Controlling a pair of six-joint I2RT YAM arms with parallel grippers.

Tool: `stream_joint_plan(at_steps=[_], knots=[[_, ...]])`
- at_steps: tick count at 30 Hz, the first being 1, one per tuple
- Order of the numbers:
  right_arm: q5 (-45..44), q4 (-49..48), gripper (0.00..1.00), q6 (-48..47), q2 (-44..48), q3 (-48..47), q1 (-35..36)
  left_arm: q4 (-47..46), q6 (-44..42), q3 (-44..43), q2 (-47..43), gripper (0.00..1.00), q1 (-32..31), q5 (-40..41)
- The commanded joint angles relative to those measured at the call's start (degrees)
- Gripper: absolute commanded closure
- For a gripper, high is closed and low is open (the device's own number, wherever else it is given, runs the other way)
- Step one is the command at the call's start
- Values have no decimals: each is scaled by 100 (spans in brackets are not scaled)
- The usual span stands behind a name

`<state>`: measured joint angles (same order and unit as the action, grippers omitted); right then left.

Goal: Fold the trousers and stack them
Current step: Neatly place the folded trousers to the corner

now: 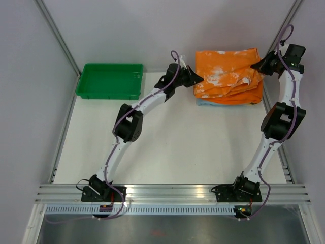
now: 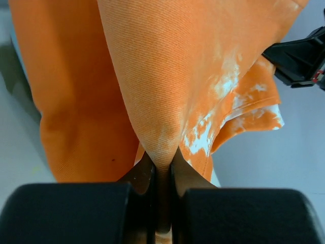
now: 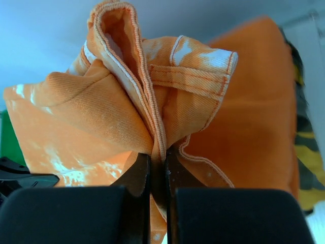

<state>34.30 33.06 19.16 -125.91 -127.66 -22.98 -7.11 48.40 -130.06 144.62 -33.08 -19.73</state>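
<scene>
- White tabletop (image 1: 167, 147), pale grey walls round it, and a metal rail (image 1: 172, 192) along the near edge where both arms are bolted.
- Long, soft orange cloth trousers with white blotchy splashes (image 1: 228, 71) are bunched into a folded bundle at the far right corner of the table, on top of a small stack.
- Left gripper (image 2: 161, 161) is clamped tight on a fold at the bundle's left end. In its wrist view the cloth fans out from between the fingers.
- Right gripper (image 3: 158, 155) is pinched hard on the right end, biting a stitched hem edge just below a belt loop (image 3: 193, 76).
- Can't tell whether the bundle is resting fully on the stack or is held up a bit.
- Directly under the trousers is a plain orange folded cloth (image 1: 238, 95), and below that a light blue folded cloth (image 1: 205, 102) peeks out at the near-left edge.
- Shallow green plastic tray (image 1: 109, 81) sits at the far left corner, well apart from the stack.
- Something yellow and dark (image 3: 307, 152) shows at the edge of the right wrist view, too blurry to say what.
</scene>
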Motion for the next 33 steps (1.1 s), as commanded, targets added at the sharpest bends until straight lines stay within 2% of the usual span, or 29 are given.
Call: stream_joint_plan(at_steps=[1, 5, 9, 21, 26, 29, 33], knots=[[-179, -581, 100, -368, -64, -330, -373, -677, 240, -388, 4, 98, -5, 731], [-143, -538, 100, -614, -478, -532, -400, -844, 416, -704, 531, 98, -14, 1312], [-468, -248, 100, -799, -961, -927, -417, -967, 722, -837, 857, 98, -14, 1594], [-890, -309, 100, -1081, -1216, -858, -462, -967, 838, -828, 1358, 98, -14, 1752], [-1092, -37, 100, -1090, -1410, -1173, -462, -976, 1021, -837, 1455, 98, 3, 1692], [-962, 297, 100, -897, -1201, -1534, -462, -880, 1180, -898, 1306, 98, 3, 1568], [-785, 140, 100, -660, -524, -1166, -462, -335, 1442, -1056, 911, 98, -14, 1559]])
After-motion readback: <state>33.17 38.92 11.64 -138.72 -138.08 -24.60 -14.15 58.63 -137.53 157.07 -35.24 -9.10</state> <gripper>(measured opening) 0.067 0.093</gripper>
